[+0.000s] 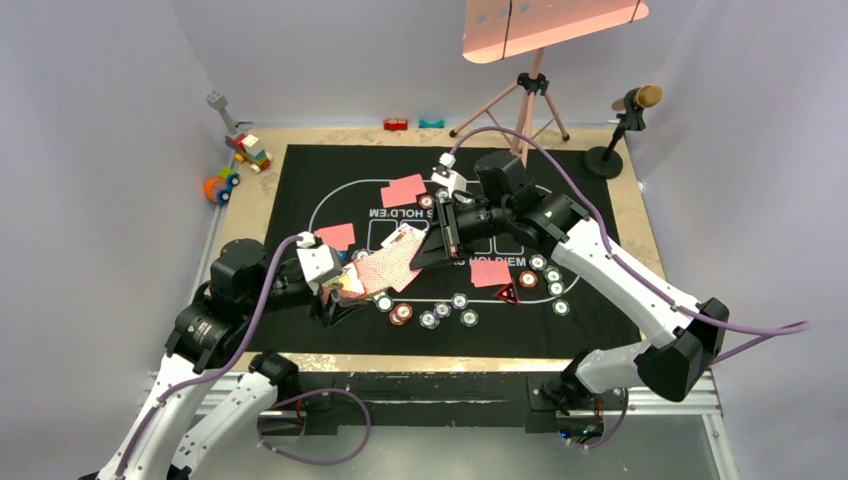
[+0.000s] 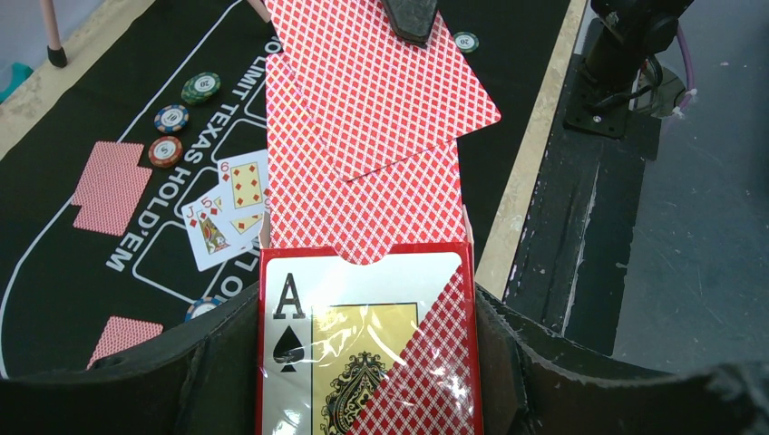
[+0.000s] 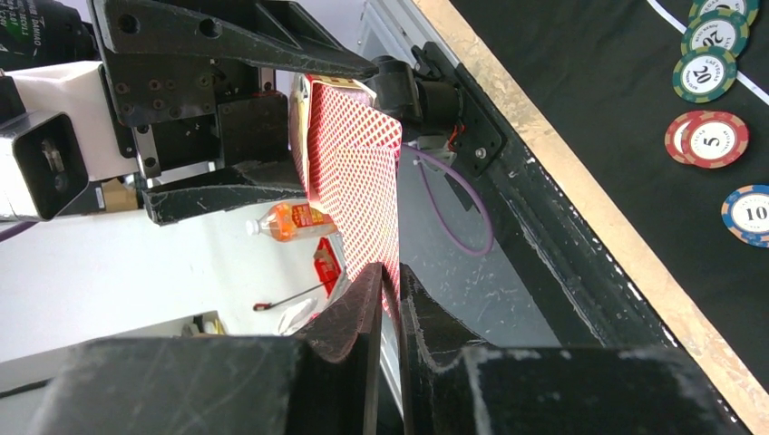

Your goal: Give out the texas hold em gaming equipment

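Pinching the far end of the top pink-backed playing card (image 2: 381, 82), the right gripper (image 3: 390, 290) has its jaws clamped on it. The left gripper (image 2: 367, 390) clamps its jaws on the red card box (image 2: 363, 299) above the near-left part of the black mat (image 1: 310, 180); the cards' long axis points from the box mouth toward the far-right corner.

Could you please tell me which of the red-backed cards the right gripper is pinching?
The top card, sticking farthest out of the box held by the left gripper; the right gripper pinches its far edge.

Glossy card box (image 2: 363, 353), matt black mat (image 1: 300, 170)
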Tool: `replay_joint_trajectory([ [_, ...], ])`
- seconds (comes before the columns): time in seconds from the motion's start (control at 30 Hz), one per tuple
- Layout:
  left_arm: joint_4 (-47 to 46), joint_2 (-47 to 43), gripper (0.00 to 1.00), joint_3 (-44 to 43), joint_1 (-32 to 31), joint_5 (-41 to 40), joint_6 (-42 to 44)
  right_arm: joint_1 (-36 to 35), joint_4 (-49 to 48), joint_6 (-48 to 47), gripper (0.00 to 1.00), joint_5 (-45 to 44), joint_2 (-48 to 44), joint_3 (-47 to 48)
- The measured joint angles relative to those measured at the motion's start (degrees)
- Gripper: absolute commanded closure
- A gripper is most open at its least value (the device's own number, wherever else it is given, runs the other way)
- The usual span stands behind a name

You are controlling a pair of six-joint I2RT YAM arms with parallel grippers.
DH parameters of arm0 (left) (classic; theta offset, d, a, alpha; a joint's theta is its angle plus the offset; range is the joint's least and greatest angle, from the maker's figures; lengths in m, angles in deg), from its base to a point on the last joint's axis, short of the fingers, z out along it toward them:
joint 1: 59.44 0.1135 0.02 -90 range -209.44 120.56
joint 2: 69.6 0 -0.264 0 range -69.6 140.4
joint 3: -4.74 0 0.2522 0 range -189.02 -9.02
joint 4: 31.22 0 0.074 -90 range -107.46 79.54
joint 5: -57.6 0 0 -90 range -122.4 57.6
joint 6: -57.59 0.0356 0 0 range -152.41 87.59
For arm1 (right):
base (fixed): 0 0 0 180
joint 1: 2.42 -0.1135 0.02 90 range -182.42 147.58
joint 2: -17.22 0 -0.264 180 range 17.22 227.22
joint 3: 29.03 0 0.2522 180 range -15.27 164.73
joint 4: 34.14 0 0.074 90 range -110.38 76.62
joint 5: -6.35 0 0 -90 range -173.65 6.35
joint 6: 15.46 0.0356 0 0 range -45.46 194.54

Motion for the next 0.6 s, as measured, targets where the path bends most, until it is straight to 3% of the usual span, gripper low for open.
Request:
replay_joint_trajectory([
  [0.37, 0.0, 0.0, 0.97, 0.0, 0.0, 0.0, 0.0, 2.4, -4.7, 4.0, 1.0, 4.0, -3.1, -1.9],
  [0.6, 0.0, -0.1, 0.97, 0.0, 0.0, 0.0, 0.0, 3.7, -12.8, 10.4, 1.0, 8.3, -5.3, -5.6],
])
